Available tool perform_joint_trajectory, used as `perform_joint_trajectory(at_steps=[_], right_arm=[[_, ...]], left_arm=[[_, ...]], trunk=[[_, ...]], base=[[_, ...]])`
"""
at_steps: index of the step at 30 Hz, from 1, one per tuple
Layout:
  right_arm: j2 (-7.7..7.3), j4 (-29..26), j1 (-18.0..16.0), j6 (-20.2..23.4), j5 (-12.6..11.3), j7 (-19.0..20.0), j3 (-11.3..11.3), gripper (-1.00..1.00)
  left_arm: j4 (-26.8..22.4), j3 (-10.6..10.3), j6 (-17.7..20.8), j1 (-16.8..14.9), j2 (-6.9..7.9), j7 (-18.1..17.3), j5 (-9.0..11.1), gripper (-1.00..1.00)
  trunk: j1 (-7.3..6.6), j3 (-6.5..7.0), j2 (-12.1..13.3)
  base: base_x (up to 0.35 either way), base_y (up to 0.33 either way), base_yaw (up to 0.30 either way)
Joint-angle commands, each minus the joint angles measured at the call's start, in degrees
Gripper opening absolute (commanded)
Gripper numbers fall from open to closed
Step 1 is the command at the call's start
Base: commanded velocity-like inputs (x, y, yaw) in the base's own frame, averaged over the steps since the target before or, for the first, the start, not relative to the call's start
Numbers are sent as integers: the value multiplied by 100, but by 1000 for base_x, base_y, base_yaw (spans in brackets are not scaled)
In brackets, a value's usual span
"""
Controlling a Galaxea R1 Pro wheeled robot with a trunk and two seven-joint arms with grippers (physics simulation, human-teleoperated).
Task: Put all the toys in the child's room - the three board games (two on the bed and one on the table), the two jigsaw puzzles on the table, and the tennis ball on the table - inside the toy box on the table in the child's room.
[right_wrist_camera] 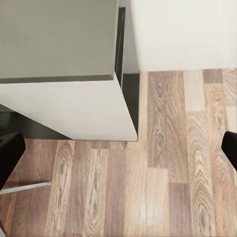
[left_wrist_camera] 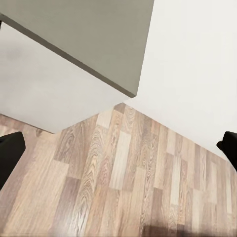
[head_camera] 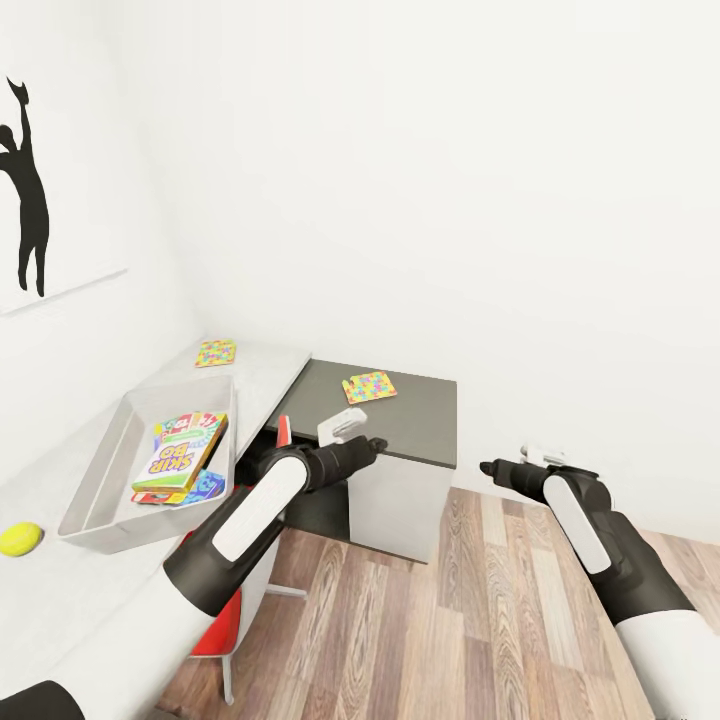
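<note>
Light grey straight-walled toy box [head_camera: 100, 480] sits on pale desk top [head_camera: 262, 372], already holding green-edged Skip-Bo card box [head_camera: 180, 452] stacked over smaller blue game box [head_camera: 205, 488].

Yellow-green tennis ball [head_camera: 20, 538] lies on desk just beside toy box.

One multicoloured puzzle square [head_camera: 216, 352] on desk behind box; second puzzle square [head_camera: 369, 386] on dark grey side cabinet [head_camera: 420, 415].

Left gripper [head_camera: 372, 444] and right gripper [head_camera: 490, 468]: both empty, fingers spread wide, hanging over wood-plank floor [head_camera: 440, 620], likely carried clear while approaching.

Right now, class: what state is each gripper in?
Left gripper: open, holding nothing.
Right gripper: open, holding nothing.
</note>
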Motion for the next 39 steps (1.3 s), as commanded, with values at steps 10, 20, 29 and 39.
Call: perform_joint_trajectory(at_steps=[10, 20, 29, 39], right_arm=[[25, 248, -27, -32, -30, -48, 50, 100], [33, 254, -31, -57, -21, -44, 42, 100], [35, 254, -31, -65, -19, -47, 62, 100], [35, 254, -31, -65, -18, -47, 71, 100]], left_arm=[[-57, 149, 42, 8, -2, 106, 81, 100], [-95, 203, 393, 11, -1, 130, 174, 100], [-99, 212, 489, 12, -3, 131, 204, 100], [-100, 216, 515, 12, 0, 131, 216, 100]], trunk=[[4, -12, -13], [4, -12, -13], [4, -12, -13], [4, -12, -13]], base=[[0, 0, 0], [163, 0, -11], [296, -1, -155], [328, -36, -248]])
